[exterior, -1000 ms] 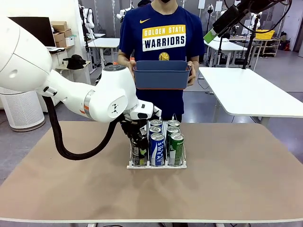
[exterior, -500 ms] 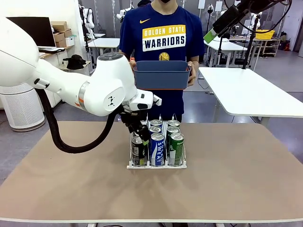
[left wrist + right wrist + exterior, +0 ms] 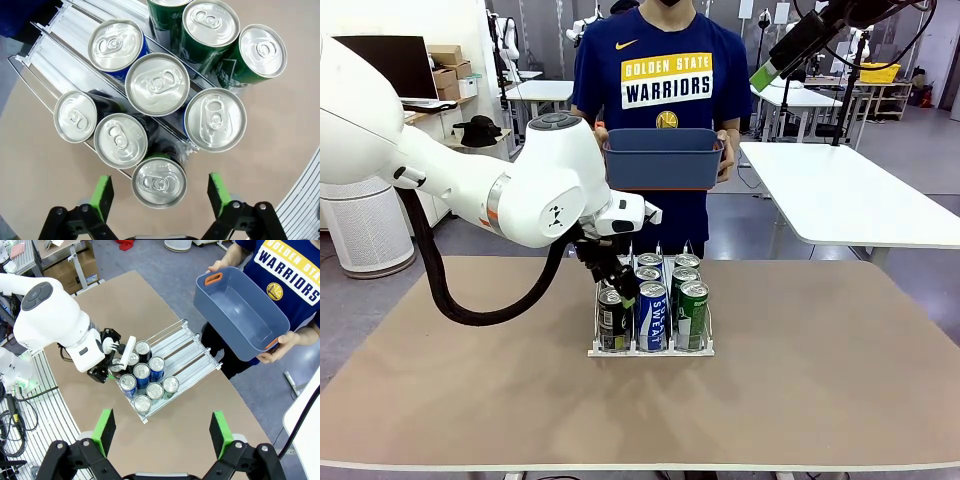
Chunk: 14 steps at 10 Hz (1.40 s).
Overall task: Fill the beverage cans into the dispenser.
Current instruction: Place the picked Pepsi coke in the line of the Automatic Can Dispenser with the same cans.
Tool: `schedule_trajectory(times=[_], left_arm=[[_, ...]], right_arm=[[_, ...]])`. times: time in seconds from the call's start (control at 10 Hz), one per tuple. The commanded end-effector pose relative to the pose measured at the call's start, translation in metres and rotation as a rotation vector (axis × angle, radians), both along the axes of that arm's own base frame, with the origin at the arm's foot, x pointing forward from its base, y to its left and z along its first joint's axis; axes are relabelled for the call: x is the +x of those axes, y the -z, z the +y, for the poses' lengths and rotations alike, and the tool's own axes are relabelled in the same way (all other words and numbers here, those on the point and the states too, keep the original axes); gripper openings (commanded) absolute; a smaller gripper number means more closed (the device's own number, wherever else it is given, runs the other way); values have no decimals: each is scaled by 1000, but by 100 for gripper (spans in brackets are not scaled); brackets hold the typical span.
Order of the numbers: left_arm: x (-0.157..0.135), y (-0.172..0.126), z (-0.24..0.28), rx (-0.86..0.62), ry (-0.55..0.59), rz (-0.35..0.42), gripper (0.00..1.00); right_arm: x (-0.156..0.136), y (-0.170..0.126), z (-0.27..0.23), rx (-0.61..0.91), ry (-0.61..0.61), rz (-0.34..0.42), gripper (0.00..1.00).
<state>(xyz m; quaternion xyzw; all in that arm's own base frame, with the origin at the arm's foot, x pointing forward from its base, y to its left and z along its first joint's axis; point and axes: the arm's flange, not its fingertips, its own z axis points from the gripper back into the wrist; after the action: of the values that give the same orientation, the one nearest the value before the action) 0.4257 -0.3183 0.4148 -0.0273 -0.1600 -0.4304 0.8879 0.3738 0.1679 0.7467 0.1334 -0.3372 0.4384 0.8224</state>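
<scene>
Hovering left gripper [image 3: 160, 192] wide open, empty, above cans [image 3: 652, 300]; blue can [image 3: 652, 318] reads "SWEAT".

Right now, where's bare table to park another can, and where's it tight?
Free: the table right of the dispenser, the wide strip between its front and the near edge, and the left side under the left arm's cable. Crowded: the dispenser front, packed with beverage cans, open left gripper just above them.

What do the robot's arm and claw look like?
The left arm is fat, round and white, with an orange ring and a thick black cable looping under it. Its claw is black with bright green pads.
</scene>
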Motion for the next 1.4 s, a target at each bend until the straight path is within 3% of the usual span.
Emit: schedule_trajectory(times=[0.0, 0.3, 0.6, 0.7, 1.0, 1.3], left_arm=[[1, -1, 1, 3, 22, 4, 100], [0, -1, 0, -1, 0, -1, 100], [-5, -66, 59, -110, 209, 34, 100], [-13, -88, 73, -133, 224, -2, 100], [-7, -143, 131, -208, 294, 9, 100], [-18, -209, 167, -277, 327, -66, 100]], right_arm=[[-1, 1, 0, -1, -3, 4, 100], [-1, 1, 0, -1, -3, 4, 100], [-1, 1, 0, -1, -3, 4, 100], [-1, 1, 0, -1, -3, 4, 100], [-1, 1, 0, -1, -3, 4, 100], [-1, 1, 0, -1, -3, 4, 100]])
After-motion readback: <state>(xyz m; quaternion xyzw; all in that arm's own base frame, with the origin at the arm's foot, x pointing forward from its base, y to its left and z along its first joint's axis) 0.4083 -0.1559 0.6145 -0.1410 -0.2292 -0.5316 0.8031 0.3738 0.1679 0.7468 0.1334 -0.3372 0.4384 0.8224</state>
